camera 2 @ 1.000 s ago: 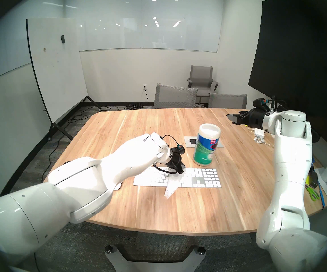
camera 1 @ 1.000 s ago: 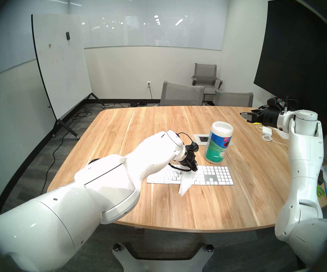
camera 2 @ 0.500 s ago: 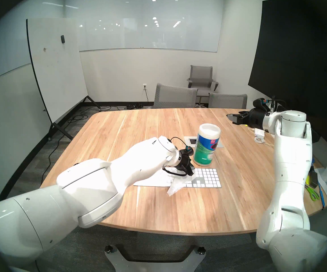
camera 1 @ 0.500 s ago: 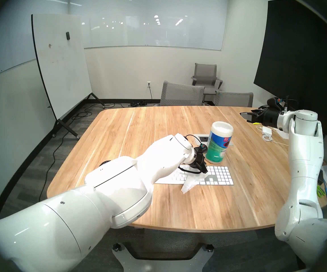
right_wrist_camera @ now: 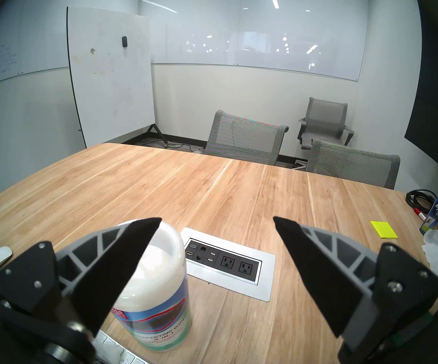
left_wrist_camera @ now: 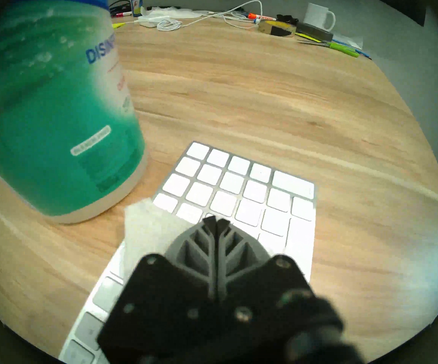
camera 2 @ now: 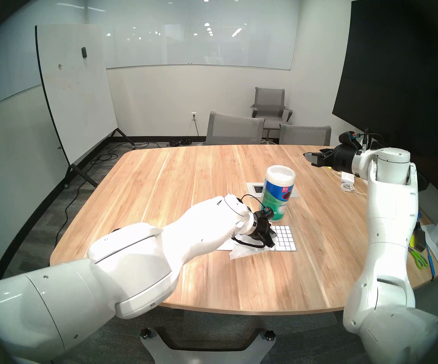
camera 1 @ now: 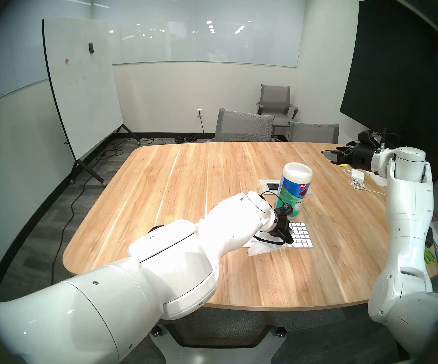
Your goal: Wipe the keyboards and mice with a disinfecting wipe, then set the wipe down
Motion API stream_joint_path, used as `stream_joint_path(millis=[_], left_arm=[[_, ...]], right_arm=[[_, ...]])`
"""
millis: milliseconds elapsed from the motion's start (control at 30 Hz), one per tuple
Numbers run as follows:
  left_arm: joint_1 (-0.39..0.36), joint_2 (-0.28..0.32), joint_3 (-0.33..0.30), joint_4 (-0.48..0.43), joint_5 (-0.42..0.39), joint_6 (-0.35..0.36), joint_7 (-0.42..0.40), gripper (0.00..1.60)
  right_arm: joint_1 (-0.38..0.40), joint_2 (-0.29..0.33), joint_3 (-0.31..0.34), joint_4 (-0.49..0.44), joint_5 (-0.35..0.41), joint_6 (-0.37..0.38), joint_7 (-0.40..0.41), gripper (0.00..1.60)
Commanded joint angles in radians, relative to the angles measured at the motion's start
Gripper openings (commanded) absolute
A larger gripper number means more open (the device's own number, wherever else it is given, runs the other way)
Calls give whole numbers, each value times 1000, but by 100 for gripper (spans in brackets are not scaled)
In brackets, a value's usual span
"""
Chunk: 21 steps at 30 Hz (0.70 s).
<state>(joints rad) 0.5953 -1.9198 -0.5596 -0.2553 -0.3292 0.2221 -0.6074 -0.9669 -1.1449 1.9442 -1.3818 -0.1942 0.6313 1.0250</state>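
Currently left gripper [left_wrist_camera: 216, 223] pinches wipe [camera 1: 261, 249] low, dragging it across keyboard [left_wrist_camera: 252, 195]; canister [camera 1: 292, 192] at 11 o'clock. Right gripper [right_wrist_camera: 216, 224] wide, empty, parked clear.

Our wooden table [camera 1: 238, 169] and what rests on it

We see the white keyboard [camera 1: 300, 234] near the front, the wipes canister [camera 1: 292, 190] just behind it, a power outlet panel [right_wrist_camera: 228, 263] farther back, and a charger with cable [camera 1: 357, 175] at far right.
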Motion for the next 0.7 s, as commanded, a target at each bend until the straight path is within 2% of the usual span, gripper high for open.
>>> stream_joint_path(millis=[0, 233, 667], left_arm=[[-13, -44, -2, 23, -4, -30, -20, 0], [-27, -47, -13, 30, -12, -38, -19, 0], [-78, -57, -63, 76, -41, -53, 51, 0]], right_arm=[[20, 2, -1, -20, 2, 1, -2, 160], [20, 2, -1, -20, 2, 1, -2, 160], [20, 2, -1, -18, 2, -1, -1, 160]])
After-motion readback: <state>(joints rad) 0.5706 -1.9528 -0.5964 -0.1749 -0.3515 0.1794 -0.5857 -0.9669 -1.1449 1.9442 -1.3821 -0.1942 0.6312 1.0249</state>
